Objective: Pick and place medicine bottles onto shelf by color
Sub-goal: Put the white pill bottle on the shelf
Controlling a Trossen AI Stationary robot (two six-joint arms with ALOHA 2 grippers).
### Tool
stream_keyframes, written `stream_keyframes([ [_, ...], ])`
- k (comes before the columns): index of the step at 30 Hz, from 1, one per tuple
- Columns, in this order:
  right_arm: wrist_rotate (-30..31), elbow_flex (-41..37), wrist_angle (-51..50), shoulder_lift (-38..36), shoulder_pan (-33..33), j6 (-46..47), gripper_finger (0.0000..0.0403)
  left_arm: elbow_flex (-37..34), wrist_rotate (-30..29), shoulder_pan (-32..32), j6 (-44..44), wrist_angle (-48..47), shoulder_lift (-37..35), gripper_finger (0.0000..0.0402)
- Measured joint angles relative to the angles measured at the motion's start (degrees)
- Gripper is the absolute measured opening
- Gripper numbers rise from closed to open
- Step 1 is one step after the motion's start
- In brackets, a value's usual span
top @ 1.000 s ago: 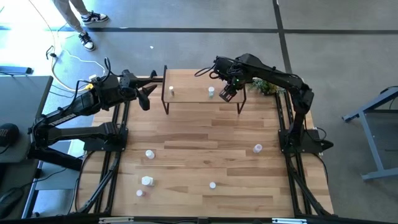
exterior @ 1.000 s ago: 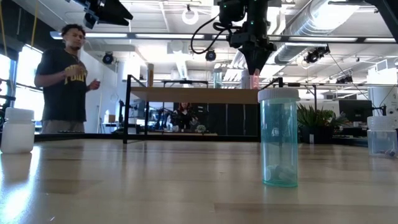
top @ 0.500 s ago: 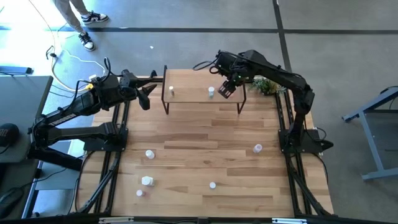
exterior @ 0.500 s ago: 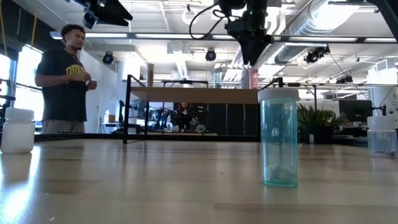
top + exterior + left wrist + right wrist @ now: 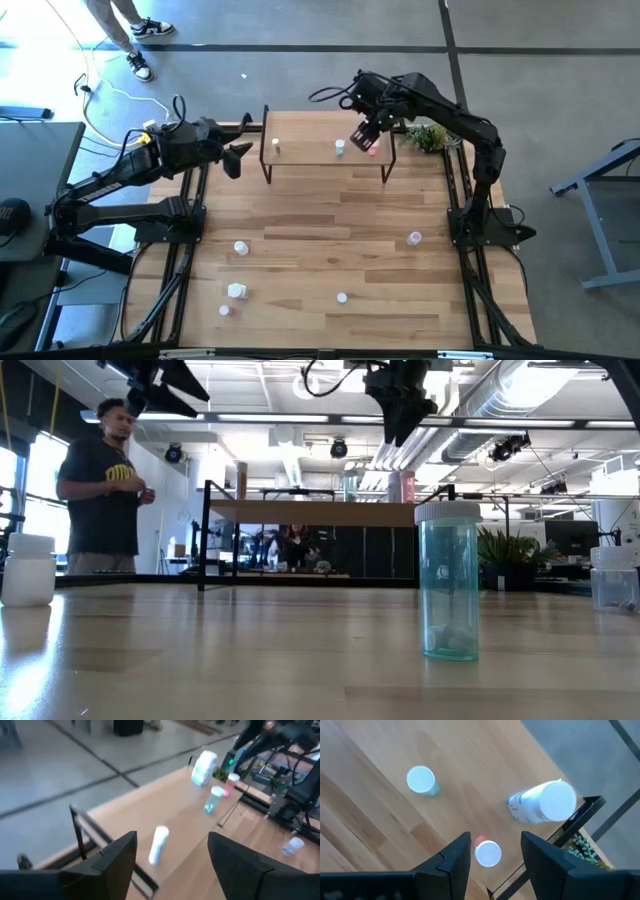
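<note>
The shelf (image 5: pixel 310 152) stands at the table's far edge. On it stand a small white bottle (image 5: pixel 275 147), a teal bottle (image 5: pixel 340 147) and a pink bottle (image 5: pixel 487 853). A large white bottle (image 5: pixel 544 802) stands near the shelf's right end. My right gripper (image 5: pixel 495 856) hovers open above the pink bottle, with a finger on either side of it and well clear. My left gripper (image 5: pixel 172 860) is open in the air off the shelf's left end, facing along the shelf. Several more bottles stand on the tabletop, among them a teal one (image 5: pixel 448 580).
Loose bottles stand on the table's near half: white ones (image 5: pixel 240 247) (image 5: pixel 236 291) (image 5: pixel 342 297), a pinkish one (image 5: pixel 224 310) and one toward the right (image 5: pixel 414 238). A small plant (image 5: pixel 430 138) sits beside the shelf's right end. A person (image 5: pixel 105 485) stands beyond the table.
My right gripper has risen straight up from the pink bottle at the shelf's right end and stands well above it. The pink bottle stays upright on the shelf.
</note>
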Motion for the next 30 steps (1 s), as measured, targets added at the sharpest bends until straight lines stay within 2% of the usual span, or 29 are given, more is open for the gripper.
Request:
stream_keyframes([
  [3, 0.9, 2.3, -0.4, 0.0, 0.0, -0.6, 0.0165, 1.9, 1.1, 0.0, -3.0, -3.9, -0.1, 0.0246],
  [8, 2.7, 6.6, 0.0, 0.0, 0.0, -1.4, 0.0165, 3.9, 7.9, -0.1, -5.9, -10.6, -0.5, 0.0247],
  [16, 3.2, 11.5, 0.2, -0.3, 0.1, -1.0, 0.0165, 3.9, 17.6, -5.4, -3.0, -20.9, -0.8, 0.0247],
  [20, 2.5, 10.9, -0.5, -0.9, 0.0, 1.7, 0.0165, 3.9, 16.5, -9.8, -3.1, -25.7, -0.8, 0.0247],
  [24, 2.5, 10.9, -1.3, -0.9, 0.4, 4.2, 0.0165, 3.9, 15.6, -13.9, -6.9, -29.4, -0.8, 0.0247],
  [30, 0.9, 10.8, -1.5, -0.9, 1.1, 6.6, 0.0165, 1.9, 11.9, -19.5, -17.9, -34.4, -0.7, 0.0247],
])
